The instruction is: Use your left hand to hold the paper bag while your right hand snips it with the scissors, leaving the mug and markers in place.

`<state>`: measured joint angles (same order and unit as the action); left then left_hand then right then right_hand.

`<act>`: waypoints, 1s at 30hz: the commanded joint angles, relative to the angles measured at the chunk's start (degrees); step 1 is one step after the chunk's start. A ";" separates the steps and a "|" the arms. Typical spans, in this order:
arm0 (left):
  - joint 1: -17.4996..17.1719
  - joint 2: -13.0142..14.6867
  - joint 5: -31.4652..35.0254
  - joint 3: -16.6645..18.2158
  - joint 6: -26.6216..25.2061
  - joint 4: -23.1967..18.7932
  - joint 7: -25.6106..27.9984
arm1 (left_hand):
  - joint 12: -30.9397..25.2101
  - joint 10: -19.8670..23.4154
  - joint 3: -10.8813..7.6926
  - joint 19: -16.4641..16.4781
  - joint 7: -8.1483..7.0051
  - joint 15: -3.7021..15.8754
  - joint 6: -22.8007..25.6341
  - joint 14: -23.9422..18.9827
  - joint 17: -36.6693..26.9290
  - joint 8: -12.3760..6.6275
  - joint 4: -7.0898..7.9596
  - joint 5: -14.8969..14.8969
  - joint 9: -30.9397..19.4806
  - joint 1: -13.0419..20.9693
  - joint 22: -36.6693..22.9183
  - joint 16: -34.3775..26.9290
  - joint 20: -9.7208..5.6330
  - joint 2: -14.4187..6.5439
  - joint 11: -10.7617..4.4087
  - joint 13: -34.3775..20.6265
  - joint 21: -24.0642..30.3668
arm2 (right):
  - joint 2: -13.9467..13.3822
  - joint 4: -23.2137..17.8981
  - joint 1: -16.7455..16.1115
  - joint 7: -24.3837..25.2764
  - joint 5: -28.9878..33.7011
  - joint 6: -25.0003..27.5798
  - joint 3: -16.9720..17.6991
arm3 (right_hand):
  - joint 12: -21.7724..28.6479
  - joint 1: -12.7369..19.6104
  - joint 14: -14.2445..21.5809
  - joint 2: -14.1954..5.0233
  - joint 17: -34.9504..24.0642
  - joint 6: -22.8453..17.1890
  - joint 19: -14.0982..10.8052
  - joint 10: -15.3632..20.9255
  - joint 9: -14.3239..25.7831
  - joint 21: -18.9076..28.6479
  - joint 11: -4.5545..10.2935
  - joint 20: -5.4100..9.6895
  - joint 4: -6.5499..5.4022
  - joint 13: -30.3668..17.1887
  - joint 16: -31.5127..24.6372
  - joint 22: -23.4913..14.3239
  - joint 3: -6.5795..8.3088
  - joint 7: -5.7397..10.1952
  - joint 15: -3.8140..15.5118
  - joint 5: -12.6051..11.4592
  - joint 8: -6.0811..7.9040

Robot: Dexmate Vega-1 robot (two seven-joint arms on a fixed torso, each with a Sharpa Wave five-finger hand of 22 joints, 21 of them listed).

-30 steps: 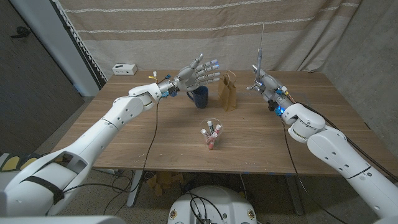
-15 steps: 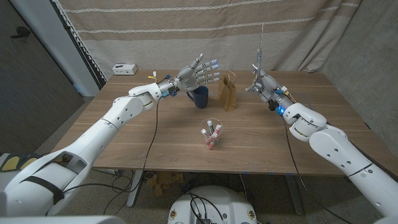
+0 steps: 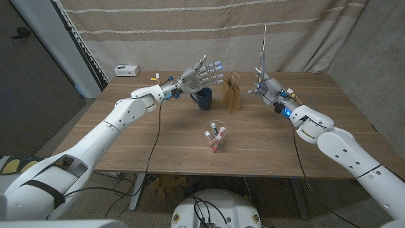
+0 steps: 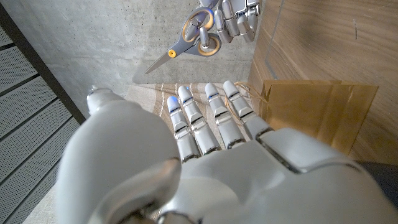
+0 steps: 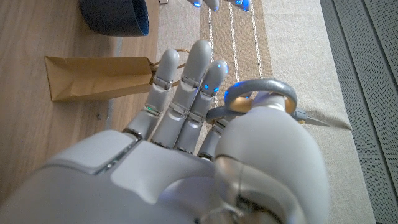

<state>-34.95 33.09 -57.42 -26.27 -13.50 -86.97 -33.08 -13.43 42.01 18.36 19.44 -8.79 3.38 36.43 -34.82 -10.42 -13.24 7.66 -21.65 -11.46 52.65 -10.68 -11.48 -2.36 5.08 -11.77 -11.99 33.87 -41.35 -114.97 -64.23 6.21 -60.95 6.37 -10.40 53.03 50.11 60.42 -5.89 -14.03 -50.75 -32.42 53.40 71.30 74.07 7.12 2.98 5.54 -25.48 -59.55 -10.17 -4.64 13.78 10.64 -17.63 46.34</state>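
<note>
A small brown paper bag [image 3: 231, 93] with twine handles stands upright at the table's far middle; it also shows as the bag [image 4: 320, 115] and the bag [image 5: 99, 77] in the wrist views. My left hand [image 3: 202, 75] hovers above the dark blue mug [image 3: 203, 98], fingers spread toward the bag, holding nothing. To the right of the bag, my right hand [image 3: 264, 85] holds grey scissors [image 3: 262, 49] with the blades pointing up; the scissors [image 4: 194, 36] show orange inside the loops. A clear cup of markers [image 3: 214, 137] stands nearer me.
A white box [image 3: 126, 69] sits at the table's [image 3: 158, 139] far left corner. A draped cloth backdrop hangs behind the table. The right half of the tabletop is bare wood.
My right hand with the scissors has drifted slightly left, toward the bag. The left hand, bag, mug and markers have stayed in place.
</note>
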 commanded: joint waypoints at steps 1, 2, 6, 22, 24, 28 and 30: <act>0.10 0.05 0.05 -0.04 0.01 -0.02 0.00 | -0.29 0.65 -0.09 0.27 0.08 9.27 0.51 -0.46 -0.17 0.08 0.11 -0.50 -0.11 -0.01 -0.06 -0.03 -6.48 -0.65 -0.09 -0.14 -0.08 | -0.51 0.05 -1.06 -2.52 -4.58 -0.07 1.08 | -4.78 -0.29 -2.32 -0.84 1.65 -11.76 1.87 -1.93 -0.01 -1.38 -0.70 4.53 -0.12 3.99 3.17 0.02 -0.44 -12.77 2.60 0.16 44.32; 0.08 0.05 0.01 -0.02 -0.03 -0.05 0.05 | -0.29 0.66 -0.10 0.26 0.14 9.27 0.49 -0.47 -0.17 0.10 0.11 -0.50 -0.11 -0.02 -0.06 -0.03 -6.47 -0.67 -0.09 -0.14 -0.10 | -0.60 0.08 -1.18 -2.72 -4.86 -0.04 1.24 | -5.39 -0.40 -2.73 -0.92 2.03 -11.39 2.30 -1.95 -0.01 -1.73 -0.74 4.30 -0.18 4.53 3.84 0.07 -0.47 -12.90 2.60 0.15 44.29; 0.07 0.07 -0.01 -0.05 -0.12 -0.04 0.09 | -0.25 0.65 -0.10 0.32 0.09 9.27 0.56 -0.48 -0.17 0.11 0.12 -0.50 -0.10 -0.05 -0.06 -0.03 -6.51 -0.72 -0.10 -0.14 -0.13 | -1.20 0.27 -1.36 -3.72 -5.81 0.40 1.69 | -9.28 -1.68 -5.46 -1.43 3.68 -10.99 4.43 -3.28 -0.08 -3.80 -1.46 1.99 -0.95 7.42 8.37 0.19 -0.78 -13.21 2.58 0.25 44.36; 0.31 -0.17 0.07 -0.17 -0.20 0.74 -0.04 | -0.13 0.68 -0.06 0.41 0.10 9.23 0.71 -0.53 -0.16 0.22 0.14 -0.48 -0.08 -0.21 -0.07 0.00 -6.44 -0.85 -0.13 -0.12 -0.33 | -2.10 2.67 -1.13 -10.99 -10.63 1.96 2.68 | -20.94 -5.27 -9.98 -0.02 2.38 -10.20 8.66 -11.05 -25.12 -11.79 -6.19 -3.30 -1.27 13.69 17.75 0.14 -1.83 -15.05 1.50 1.36 28.92; 0.34 -0.21 0.03 -0.18 -0.28 0.82 -0.04 | -0.13 0.74 -0.05 0.45 0.09 9.23 0.76 -0.55 -0.16 0.22 0.14 -0.48 -0.07 -0.23 -0.07 0.00 -6.49 -0.87 -0.13 -0.12 -0.35 | -1.94 3.17 -1.02 -12.01 -11.37 2.14 2.72 | -21.61 -4.82 -10.56 0.05 1.91 -10.44 9.32 -11.17 -29.59 -12.70 -6.31 -3.94 -0.76 13.78 17.77 0.10 -1.50 -15.43 1.38 1.35 26.47; 0.40 -0.25 0.09 -0.19 -0.28 0.92 -0.04 | -0.13 0.81 -0.05 0.42 0.10 9.22 0.80 -0.56 -0.16 0.24 0.15 -0.47 -0.07 -0.27 -0.08 0.00 -6.47 -0.89 -0.14 -0.12 -0.40 | -1.88 3.96 -0.73 -13.75 -12.43 2.67 2.67 | -22.61 -3.07 -11.53 0.11 1.63 -8.87 10.30 -12.10 -32.32 -13.84 -6.08 -4.68 0.44 13.79 18.15 0.05 -0.71 -15.69 1.56 1.16 24.69; 0.42 -0.26 0.10 -0.21 -0.36 0.92 0.01 | -0.13 0.85 -0.04 0.42 0.08 9.23 0.85 -0.56 -0.16 0.24 0.15 -0.47 -0.07 -0.30 -0.08 0.01 -6.50 -0.90 -0.13 -0.11 -0.44 | -1.80 4.28 -0.61 -14.48 -13.15 3.04 2.70 | -22.73 -2.44 -11.73 0.07 1.60 -9.18 10.71 -12.05 -32.87 -14.18 -6.10 -5.01 0.80 13.78 18.27 0.04 -0.44 -15.67 1.62 1.06 24.60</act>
<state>-34.68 32.98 -57.43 -26.38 -13.66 -86.41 -33.03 -13.43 42.22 18.36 19.43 -8.48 3.38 36.74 -34.81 -10.42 -13.25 7.67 -21.65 -11.47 52.35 -10.67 -11.48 -2.36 4.79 -11.98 -12.00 33.47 -43.15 -112.39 -65.35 -3.82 -70.86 8.14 -7.99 30.50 45.85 49.19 -5.34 -12.15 -59.66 -21.99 41.52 38.84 60.42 0.93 -1.57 5.59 -11.71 -41.52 -10.02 -5.32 -1.48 6.15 -16.69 70.79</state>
